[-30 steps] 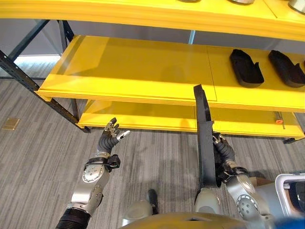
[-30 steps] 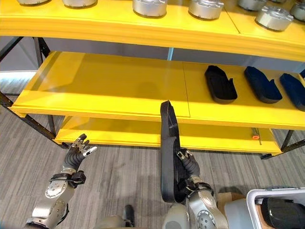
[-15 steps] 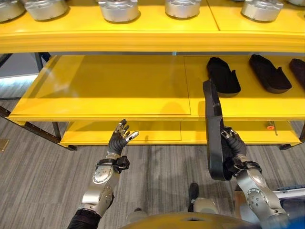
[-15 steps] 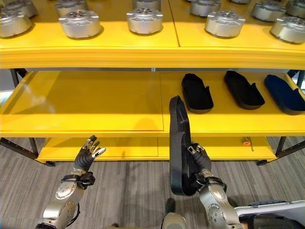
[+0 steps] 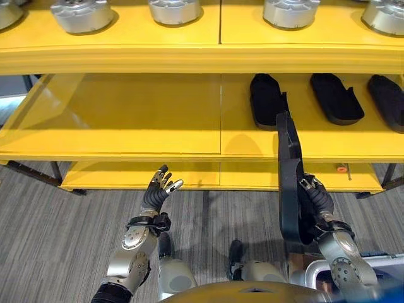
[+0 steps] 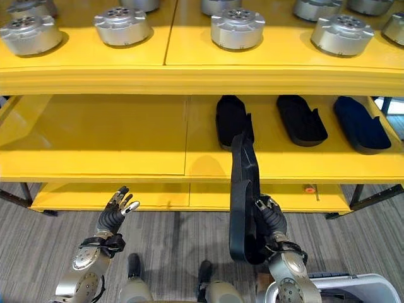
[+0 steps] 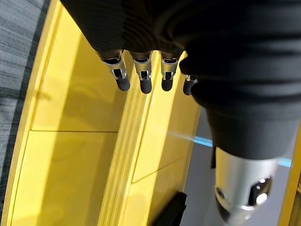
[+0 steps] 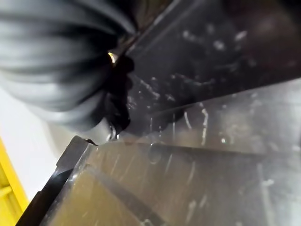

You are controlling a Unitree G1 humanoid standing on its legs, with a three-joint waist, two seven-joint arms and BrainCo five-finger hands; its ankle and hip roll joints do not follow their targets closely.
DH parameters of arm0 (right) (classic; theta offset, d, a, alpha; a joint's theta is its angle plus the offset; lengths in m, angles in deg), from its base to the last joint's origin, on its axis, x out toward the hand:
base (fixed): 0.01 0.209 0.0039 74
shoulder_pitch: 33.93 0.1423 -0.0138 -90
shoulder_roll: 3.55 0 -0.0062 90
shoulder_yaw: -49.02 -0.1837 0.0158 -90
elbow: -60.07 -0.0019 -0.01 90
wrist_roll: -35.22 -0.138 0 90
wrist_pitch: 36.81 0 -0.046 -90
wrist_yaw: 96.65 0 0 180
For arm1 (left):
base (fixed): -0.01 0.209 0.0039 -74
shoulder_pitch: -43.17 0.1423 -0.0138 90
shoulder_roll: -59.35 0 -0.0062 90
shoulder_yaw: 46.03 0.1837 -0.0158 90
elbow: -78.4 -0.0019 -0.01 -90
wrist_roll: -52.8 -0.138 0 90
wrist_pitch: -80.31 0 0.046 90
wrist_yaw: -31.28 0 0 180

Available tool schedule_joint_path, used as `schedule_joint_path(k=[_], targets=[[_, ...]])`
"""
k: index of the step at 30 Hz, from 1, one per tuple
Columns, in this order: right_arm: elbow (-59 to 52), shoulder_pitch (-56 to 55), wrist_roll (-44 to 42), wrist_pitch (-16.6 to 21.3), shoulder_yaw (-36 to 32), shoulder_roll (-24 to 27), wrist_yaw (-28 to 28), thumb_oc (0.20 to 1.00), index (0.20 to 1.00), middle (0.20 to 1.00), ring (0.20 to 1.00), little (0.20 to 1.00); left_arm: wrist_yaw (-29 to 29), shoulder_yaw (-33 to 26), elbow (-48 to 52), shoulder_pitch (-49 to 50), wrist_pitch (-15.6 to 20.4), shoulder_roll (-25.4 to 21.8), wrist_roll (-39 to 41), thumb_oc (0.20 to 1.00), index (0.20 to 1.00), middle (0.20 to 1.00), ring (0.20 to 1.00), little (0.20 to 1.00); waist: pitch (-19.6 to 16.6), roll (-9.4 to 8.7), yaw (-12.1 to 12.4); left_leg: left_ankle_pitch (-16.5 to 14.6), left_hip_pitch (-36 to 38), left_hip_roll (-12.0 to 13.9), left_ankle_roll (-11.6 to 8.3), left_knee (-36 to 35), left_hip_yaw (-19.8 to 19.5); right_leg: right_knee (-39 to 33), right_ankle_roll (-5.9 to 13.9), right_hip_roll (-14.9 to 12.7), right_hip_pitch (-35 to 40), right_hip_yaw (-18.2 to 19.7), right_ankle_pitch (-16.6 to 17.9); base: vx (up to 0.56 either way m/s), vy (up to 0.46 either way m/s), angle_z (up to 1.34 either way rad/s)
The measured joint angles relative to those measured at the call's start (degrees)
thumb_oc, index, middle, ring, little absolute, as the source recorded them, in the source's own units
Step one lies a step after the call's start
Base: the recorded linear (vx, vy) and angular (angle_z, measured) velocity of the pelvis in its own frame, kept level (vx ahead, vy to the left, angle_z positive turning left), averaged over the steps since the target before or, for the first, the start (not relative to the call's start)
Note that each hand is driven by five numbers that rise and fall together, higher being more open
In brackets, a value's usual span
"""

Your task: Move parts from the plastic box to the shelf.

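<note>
**One part in hand, shelf ahead**

We face the yellow shelf [image 6: 95, 158], whose middle level already bears three black parts [image 6: 302, 120], so we judge the job well along. Our right hand [image 6: 273, 221] clasps another long black part [image 6: 243, 189] upright, not yet laid down. Our left hand [image 6: 117, 211] is held open and holds nothing. The right eye view shows the plastic box [image 6: 353, 281] rim; the right wrist view shows the part's scuffed surface.

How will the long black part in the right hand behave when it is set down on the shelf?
The black part stands upright without sagging, so probably stiff. The right hand grips its lower end alone, so fairly light. Being long and narrow, it may tip if placed on edge.
</note>
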Motion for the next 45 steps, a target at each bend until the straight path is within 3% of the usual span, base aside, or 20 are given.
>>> schedule_joint_path(k=[3, 6, 7, 8, 11, 14, 15, 18, 25, 28, 32, 35, 38, 45], targets=[[-0.12, -0.99, 0.24, 0.03, -0.69, 0.12, -0.32, 0.2, 0.2, 0.2, 0.2, 0.2, 0.34, 0.02, 0.18, -0.53, 0.18, 0.02, 0.01, 1.0, 1.0, 1.0, 1.0, 1.0, -0.74, 1.67, -1.12, -0.19, 1.7, -1.46, 0.39, 2.52, 1.36, -0.01, 0.53, -0.77, 1.91, 1.54, -0.48, 0.16, 0.23, -0.34], [-0.12, -1.12, 0.32, 0.01, -1.19, 0.47, -0.43, 0.2, 0.2, 0.2, 0.2, 0.2, 0.46, 0.05, 0.25, -0.68, 0.18, 0.01, -0.07, 1.0, 1.0, 1.0, 1.0, 1.0, -1.06, 3.55, -1.01, 1.25, 2.11, -3.66, 2.35, 2.87, 3.86, 1.91, 3.19, -3.93, 1.65, 2.65, -0.87, 0.08, 0.214, -0.16], [-0.11, -0.82, 0.32, -0.05, -1.08, 0.31, -0.43, 0.2, 0.2, 0.2, 0.2, 0.2, 0.41, -0.02, 0.32, -0.95, 0.19, -0.41, -0.12, 1.0, 1.0, 1.0, 1.0, 1.0, -1.19, 3.83, -0.71, -1.92, 2.15, -5.05, 2.51, 3.57, 4.51, 3.95, 4.77, -5.78, 0.48, 3.1, -1.94, 0.01, 0.131, 0.06], [-0.15, -0.3, 0.34, -0.06, -0.53, 0.1, -0.64, 0.2, 0.2, 0.2, 0.2, 0.2, 0.29, -0.12, 0.37, -1.71, 0.21, -1.37, -0.19, 1.0, 1.0, 1.0, 1.0, 1.0, -0.62, 2.81, -0.57, -4.08, 1.58, -7.46, 3.74, 4.12, 4.38, 6.03, 6.23, -8.58, -0.84, 3.02, -2.92, 0.01, 0.105, 0.16], [-0.34, 0.78, 1.49, -0.54, 1.85, -0.28, -1.6, 0.2, 0.2, 0.2, 0.2, 0.2, -0.03, -0.39, 1.15, -4.68, 0.21, -5.33, -0.55, 1.0, 1.0, 1.0, 1.0, 1.0, 0.61, -1.52, 1.67, -6.41, -1.27, -12.93, 7.23, 7.17, 4.37, 6.6, 7.15, -14.67, -2.3, 3.12, -2.87, -0.01, 0.083, 0.24], [-0.81, 2.96, 2.11, -0.72, 2.86, -0.3, -1.75, 0.2, 0.2, 0.2, 0.2, 0.2, -0.09, -0.41, 1.25, -5.81, 0.23, -6.89, -1.07, 1.0, 1.0, 1.0, 1.0, 1.0, 1.15, -2.63, 2.4, -7.36, -2.7, -14.5, 8.31, 9.02, 4.3, 5.5, 8.71, -16.87, -2.26, 3.31, -1.72, -0.03, 0.053, 0.15], [-1.26, 6.38, 2.99, -0.72, 2.98, -0.4, -1.55, 0.2, 0.2, 0.2, 0.2, 0.2, -0.21, -0.52, 1.34, -6.32, 0.26, -7.18, -1.11, 1.0, 1.0, 1.0, 1.0, 1.0, 1.28, -2.93, 2.6, -7.9, -3.93, -15.17, 8.67, 10.24, 4.12, 4.26, 10.4, -17.85, -2.05, 3.6, -0.4, -0.05, 0.055, 0.07], [-1.25, 14.14, 3.92, -0.62, 3.27, -0.2, -0.47, 0.2, 0.2, 0.2, 0.2, 0.2, -1.02, 0.07, 1.76, -7.43, 0.44, -6.32, -1.15, 1.0, 1.0, 1.0, 1.0, 1.0, 2.66, -2.62, 2.93, -8.52, -6.46, -14.41, 8.51, 12.72, 3.99, 2.69, 11.93, -17.2, -2.65, 3.41, 0.33, -0.05, 0.014, 0.01], [-0.61, 24.72, 4.9, 0.11, 6.42, 0.24, 3.81, 0.2, 0.2, 0.2, 0.2, 0.2, -2.15, 1.25, 2.51, -9.1, 0.43, -6.14, -1.59, 1.0, 1.0, 1.0, 1.0, 1.0, 4.4, -2.09, 2.78, -9.63, -13.79, -12.36, 7.99, 17.74, 2.28, 3.24, 10.54, -15.54, -6.9, 2.28, 1.12, -0.04, -0.011, 0.06], [-0.18, 27.51, 5.48, 0.1, 7.13, -0.01, 5.81, 0.2, 0.2, 0.2, 0.2, 0.2, -2.63, 2.35, 2.53, -10.2, 0.37, -6.19, -1.5, 1.0, 1.0, 1.0, 1.0, 1.0, 5.79, -2.15, 5.04, -9.54, -14.36, -12.38, 8.14, 18.37, 2.01, 3.27, 10.5, -15.57, -7.18, 2.02, 1.21, -0.03, -0.02, 0.05], [6.03, 39.21, 5.96, 0.51, 6.97, 0.12, 9.88, 0.2, 0.2, 0.2, 0.2, 0.2, -2.77, 2.53, 2.69, -11.33, 0.39, -7.04, -0.91, 1.0, 1.0, 1.0, 1.0, 1.0, 8.36, -1.44, 6.86, -9.56, -16.49, -12.29, 8.19, 19.86, 0.83, 3.79, 10.53, -15.32, -8.12, 0.95, 1.23, -0.08, -0.005, 0.12], [14.41, 52.65, 6.28, 0.6, 5.49, 2.9, 14.77, 0.2, 0.2, 0.2, 0.2, 0.2, -3.4, 3.18, 4.13, -12.67, 0.42, -7.41, -0.51, 1.0, 1.0, 1.0, 1.0, 1.0, 10.31, -0.06, 8.09, -9.78, -19.42, -12.1, 8.56, 21.76, 0.14, 5.95, 10.37, -15.36, -10.73, 0.61, 1.03, -0.08, 0.016, 0.09], [18.36, 61.64, 7.54, 1.34, 4.21, 3.72, 17.99, 0.2, 0.2, 0.2, 0.2, 0.2, -3.79, 4.72, 4.46, -14.38, 0.66, -8.69, 0.23, 1.0, 1.0, 1.0, 1.0, 1.0, 13.2, -0.24, 8.86, -10.04, -20.23, -12.15, 8.97, 23.33, 0.04, 9.3, 9.77, -15.78, -12.4, 0.77, 0.06, -0.08, 0.022, 0.03], [30.32, 74.33, 7.95, 1.69, 6.41, 4.15, 21.14, 0.2, 0.2, 0.2, 0.2, 0.2, -4.8, 6.59, 4.51, -18.16, 1.39, -9.32, 2.38, 1.0, 1.0, 1.0, 1.0, 1.0, 15.37, -0.41, 8.82, -11.2, -24.96, -11.49, 9.62, 28.69, -0.06, 18.81, 9.37, -16.4, -19.26, 2.65, -3.27, -0.08, 0.013, -0.03]])
